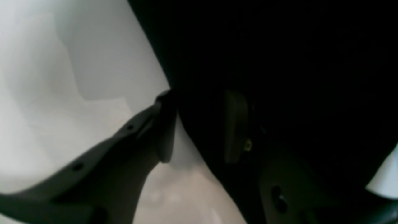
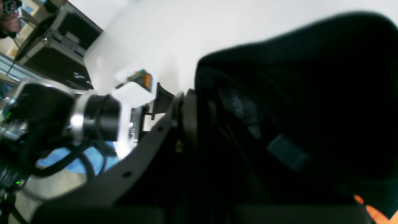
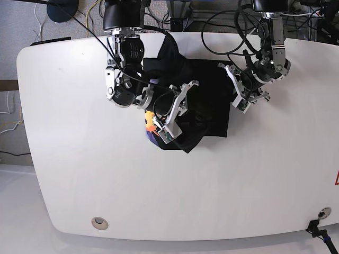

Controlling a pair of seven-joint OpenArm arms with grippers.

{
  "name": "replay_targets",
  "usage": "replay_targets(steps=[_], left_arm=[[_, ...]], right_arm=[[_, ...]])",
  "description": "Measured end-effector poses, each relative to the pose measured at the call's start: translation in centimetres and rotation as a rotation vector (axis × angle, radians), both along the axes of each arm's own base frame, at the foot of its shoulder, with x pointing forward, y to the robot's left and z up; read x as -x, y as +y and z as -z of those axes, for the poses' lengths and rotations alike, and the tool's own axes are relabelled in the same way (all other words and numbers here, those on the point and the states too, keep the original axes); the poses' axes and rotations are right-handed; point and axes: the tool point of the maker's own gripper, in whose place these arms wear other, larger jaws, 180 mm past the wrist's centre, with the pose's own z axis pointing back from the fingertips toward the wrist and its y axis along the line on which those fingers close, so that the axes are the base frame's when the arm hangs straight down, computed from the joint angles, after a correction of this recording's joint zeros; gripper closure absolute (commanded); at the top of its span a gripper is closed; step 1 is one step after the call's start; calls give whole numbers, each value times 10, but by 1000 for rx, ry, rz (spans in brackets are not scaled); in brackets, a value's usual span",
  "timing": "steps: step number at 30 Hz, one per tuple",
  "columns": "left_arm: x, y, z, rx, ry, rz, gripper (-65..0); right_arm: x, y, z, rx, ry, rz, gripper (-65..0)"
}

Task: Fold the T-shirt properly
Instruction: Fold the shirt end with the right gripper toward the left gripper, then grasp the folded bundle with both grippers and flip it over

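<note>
Base view has the black T-shirt [image 3: 204, 108] bunched near the table's [image 3: 79, 169] far middle, sun print peeking out at its left edge. Right tool [image 3: 172, 114] is clamped tight on the T-shirt; left tool [image 3: 241, 92] sits half-spread at the cloth's right edge.

the t-shirt [image 3: 204, 98] is soft black cloth, matt and light-swallowing, lying in loose folds, with a printed patch of orange-yellow and purple at one edge. the desk [image 3: 79, 159] is a smooth white top with a faint sheen, and a small round metal fitting [image 3: 98, 223] is set into it. the right gripper [image 3: 175, 114] has matt dark plastic jaws beside white plastic parts and a bright metal ring. the left gripper [image 3: 244, 92] shows white and black plastic housing.
</note>
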Motion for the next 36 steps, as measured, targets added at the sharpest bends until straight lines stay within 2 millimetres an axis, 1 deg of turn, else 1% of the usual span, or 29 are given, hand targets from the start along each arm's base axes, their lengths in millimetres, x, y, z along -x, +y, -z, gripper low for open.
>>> replay_targets(steps=[2,5,7,9,11,14,16,17,18,19,21,23,24,25,26,28,30,32,34,36], left_arm=[[0,0,0,-7,1,1,-218],[0,0,-2,-20,-4,7,-218],[0,-4,-2,-17,-2,5,-218],[0,-6,-2,-9,-2,1,-218],[1,-7,-2,-9,-2,5,-218],[0,-8,-2,-7,-2,5,-218],[0,-8,-2,-6,-2,3,-218],[0,-7,-3,-9,-2,3,-218],[1,-7,-4,-16,0,5,-218],[1,-6,-6,-25,-4,9,-218],[-1,-7,-11,-30,-22,12,-218],[-3,-7,-16,-35,-36,14,-218],[-4,-6,-19,-41,-46,16,-218],[-6,-5,-24,-49,-62,18,-218],[-9,-5,-31,-54,-83,21,-218],[-13,-4,-45,-62,-127,25,-218],[-16,-1,-57,-83,-165,39,-218],[-19,2,-65,-96,-189,36,-218],[-20,2,-68,-100,-199,38,-218],[-20,0,-71,-93,-207,40,-216]], right_arm=[[4,6,8,-2,26,-17,0],[4,9,6,-8,24,-21,0],[4,13,5,-10,21,-33,0],[9,20,13,-3,41,-61,0],[21,33,18,10,54,-114,-114],[30,48,13,-2,44,-164,-314],[33,52,13,-2,42,-179,-450],[32,52,12,-1,38,-178,-503],[30,51,11,6,31,-178,-541],[28,50,7,12,17,-179,-552],[22,48,-9,8,-39,-173,-549],[14,42,-29,10,-117,-161,-541],[12,36,-34,22,-146,-164,-524],[9,29,-33,35,-159,-158,-495],[7,18,-26,64,-155,-147,-454],[-2,-15,-8,136,-122,-89,-331],[-13,-43,0,180,-111,-30,-176],[-19,-63,2,209,-118,1,-6],[-22,-81,7,245,-115,21,0],[-19,-95,15,282,-102,29,0]])
